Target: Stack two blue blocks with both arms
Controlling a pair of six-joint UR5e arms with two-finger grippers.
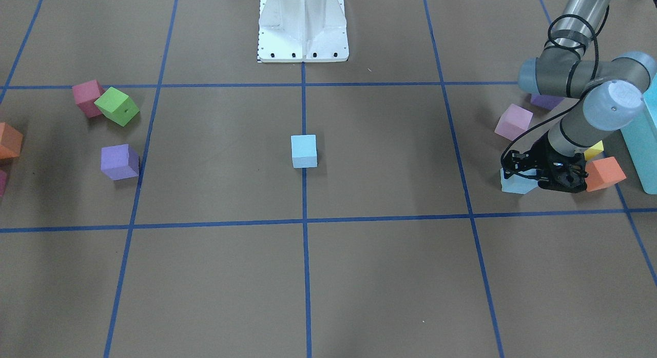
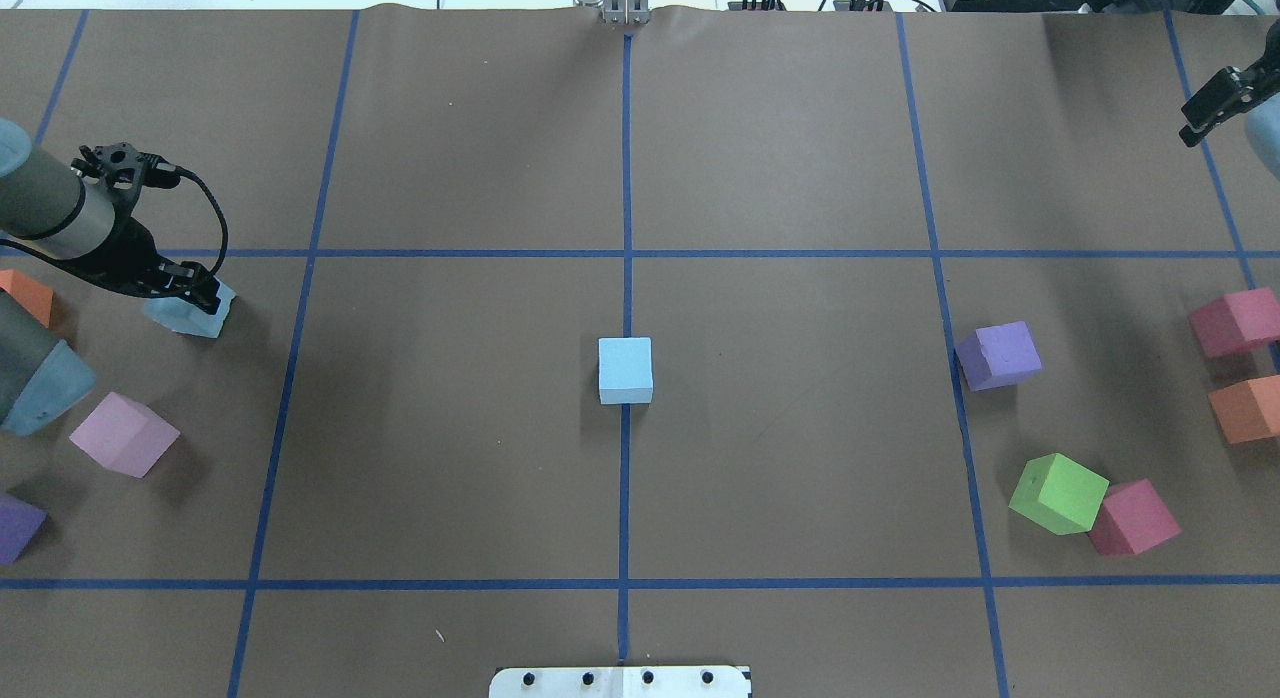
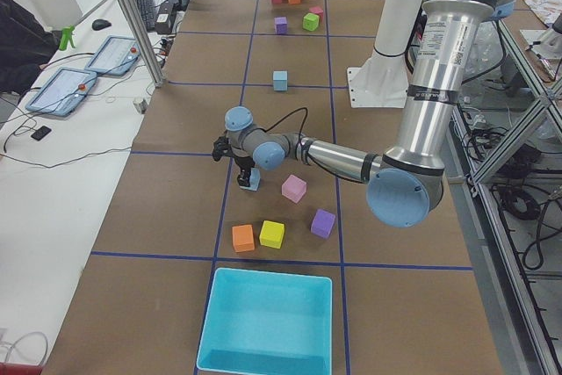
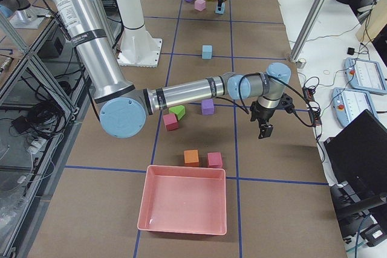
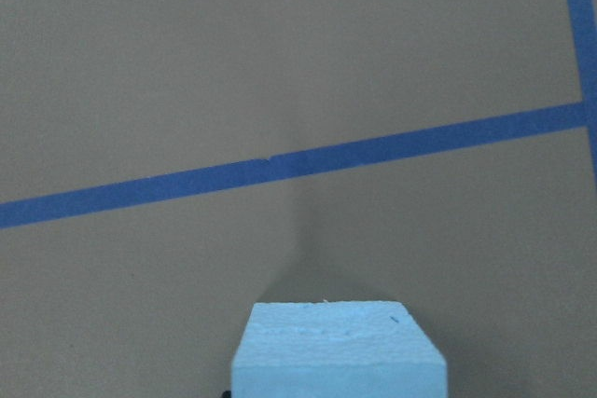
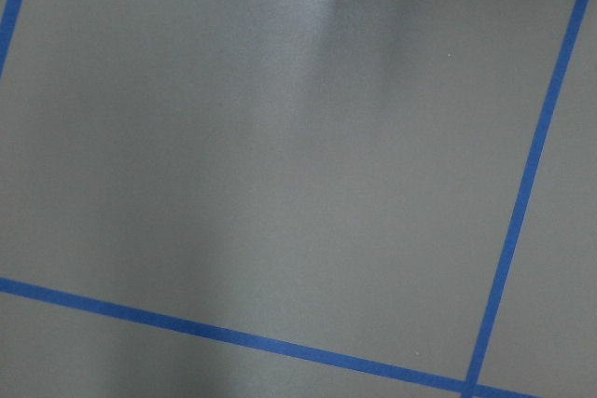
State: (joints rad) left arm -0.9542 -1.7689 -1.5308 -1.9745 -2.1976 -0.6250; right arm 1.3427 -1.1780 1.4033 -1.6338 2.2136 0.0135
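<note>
One pale blue block (image 2: 625,370) stands alone on the centre line of the table, and also shows in the front view (image 1: 304,151). The second blue block (image 2: 192,316) is at the table's left side, slightly tilted. My left gripper (image 2: 195,296) is part open over it, low over the paper. The left wrist view shows this block (image 5: 338,349) close at the bottom centre. In the front view this gripper (image 1: 536,176) stands over the block (image 1: 516,185). My right gripper (image 2: 1195,126) is open and empty, hanging above the far right of the table.
Around the left gripper lie an orange cube (image 1: 605,173), a yellow cube (image 1: 594,151), a pink cube (image 2: 125,435) and a purple cube (image 2: 15,528). A turquoise box (image 3: 268,322) stands beyond them. At the right lie purple (image 2: 997,355), green (image 2: 1058,493), red and orange cubes and a pink tray (image 4: 184,200).
</note>
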